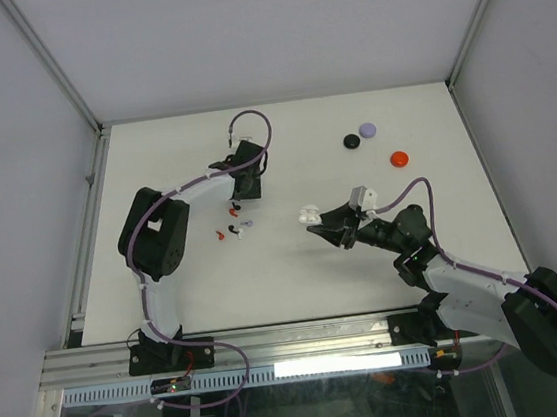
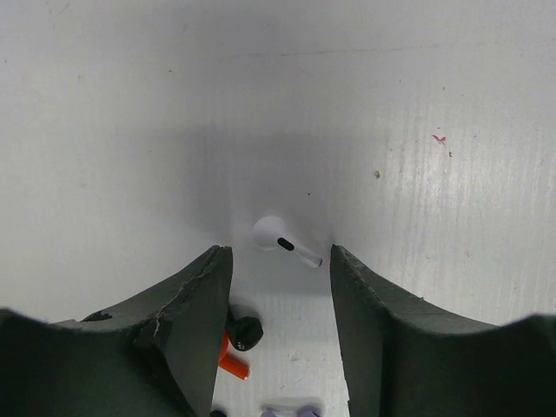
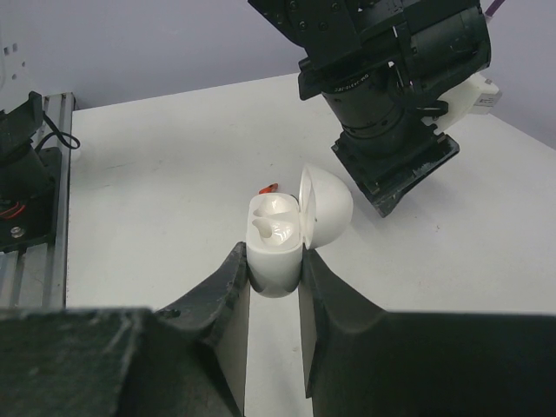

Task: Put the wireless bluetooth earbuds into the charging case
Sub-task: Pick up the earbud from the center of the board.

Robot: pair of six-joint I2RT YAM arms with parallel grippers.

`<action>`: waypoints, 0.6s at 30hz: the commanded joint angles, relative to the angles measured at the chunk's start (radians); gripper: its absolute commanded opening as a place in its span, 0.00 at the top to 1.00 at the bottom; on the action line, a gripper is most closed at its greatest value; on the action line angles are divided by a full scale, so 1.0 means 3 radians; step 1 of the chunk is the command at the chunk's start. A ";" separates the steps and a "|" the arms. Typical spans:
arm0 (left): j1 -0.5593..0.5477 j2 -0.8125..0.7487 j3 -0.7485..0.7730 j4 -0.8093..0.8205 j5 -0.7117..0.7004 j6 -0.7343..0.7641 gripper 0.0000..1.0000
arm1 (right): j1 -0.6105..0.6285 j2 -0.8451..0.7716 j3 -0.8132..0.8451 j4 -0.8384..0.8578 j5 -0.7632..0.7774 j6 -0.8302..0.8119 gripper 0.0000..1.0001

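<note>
Charging case (image 3: pixel 278 228), lid open, is clamped in my right end effector (image 3: pixel 274 262). My left end effector (image 2: pixel 280 261) hangs with jaws apart over a white earbud (image 2: pixel 276 236) lying on the table (image 2: pixel 130 130); black earbud (image 2: pixel 246 332) and red earbud (image 2: pixel 231 364) lie nearby.

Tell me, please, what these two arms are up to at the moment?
The right claw is shut on the white charging case, whose lid stands hinged open. The left claw hangs open right over a white earbud lying on the table, not yet gripping it. A black earbud, a red earbud and a pale purple earbud lie close by. Neither claw holds a bud yet.
</note>
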 commanded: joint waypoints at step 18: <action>0.0212 -0.0074 0.0043 -0.0051 0.0182 -0.0065 0.60 | 0.0016 0.0020 0.0141 0.0089 -0.0116 0.0060 1.00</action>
